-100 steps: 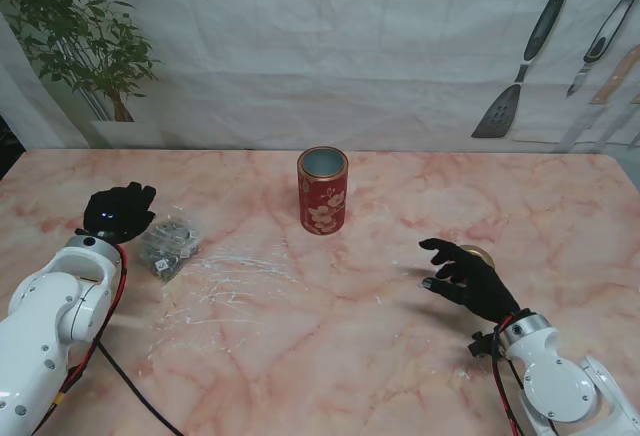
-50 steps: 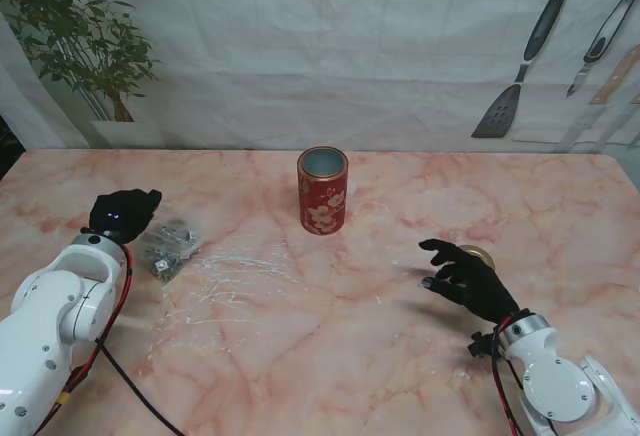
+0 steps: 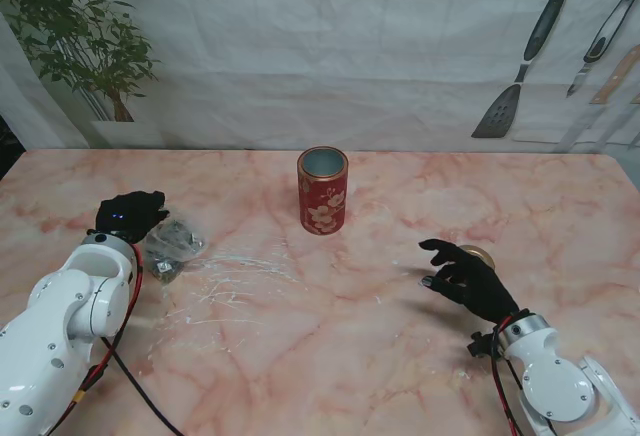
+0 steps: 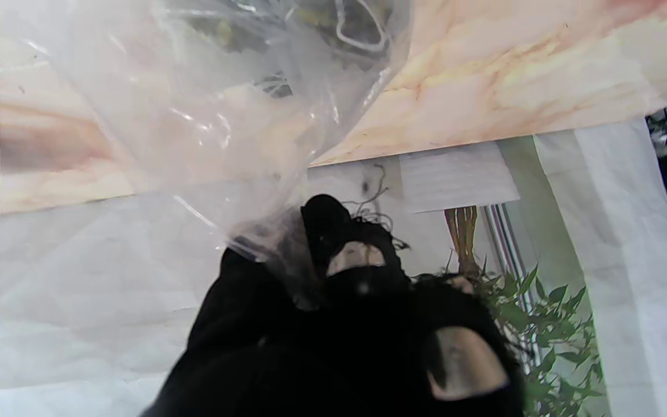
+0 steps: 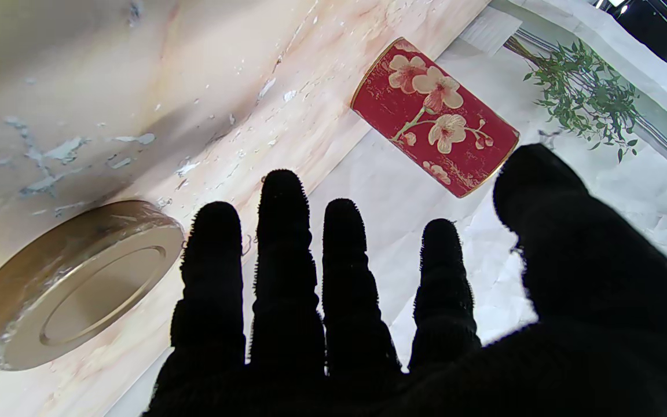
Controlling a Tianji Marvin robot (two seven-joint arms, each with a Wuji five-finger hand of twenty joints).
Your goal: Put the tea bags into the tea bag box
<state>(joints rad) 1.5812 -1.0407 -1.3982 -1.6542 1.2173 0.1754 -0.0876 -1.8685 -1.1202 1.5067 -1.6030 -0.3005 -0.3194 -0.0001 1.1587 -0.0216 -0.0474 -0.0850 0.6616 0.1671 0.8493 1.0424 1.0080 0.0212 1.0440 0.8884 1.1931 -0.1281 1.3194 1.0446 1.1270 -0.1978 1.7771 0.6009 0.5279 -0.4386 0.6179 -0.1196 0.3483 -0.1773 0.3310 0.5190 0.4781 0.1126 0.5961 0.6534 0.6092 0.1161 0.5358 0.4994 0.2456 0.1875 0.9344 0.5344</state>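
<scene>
Fingers (image 4: pixel 333 243) of left hand (image 3: pixel 128 214) pinch tea-bag pouch (image 3: pixel 172 244) (clear only wrist-side); right hand (image 3: pixel 468 278) spread, empty

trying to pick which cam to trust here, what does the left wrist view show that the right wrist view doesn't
Only the left wrist view shows the clear tea bag pouch pinched in the left hand, which is shut on its edge. Only the right wrist view shows the gold lid lying flat on the table and the open right hand holding nothing. Both show the red floral tea bag box, the marble table and the plant.

Left hand (image 3: pixel 128 215) fingers (image 4: pixel 333 231) pinched; right hand (image 3: pixel 462 280) spread.
</scene>
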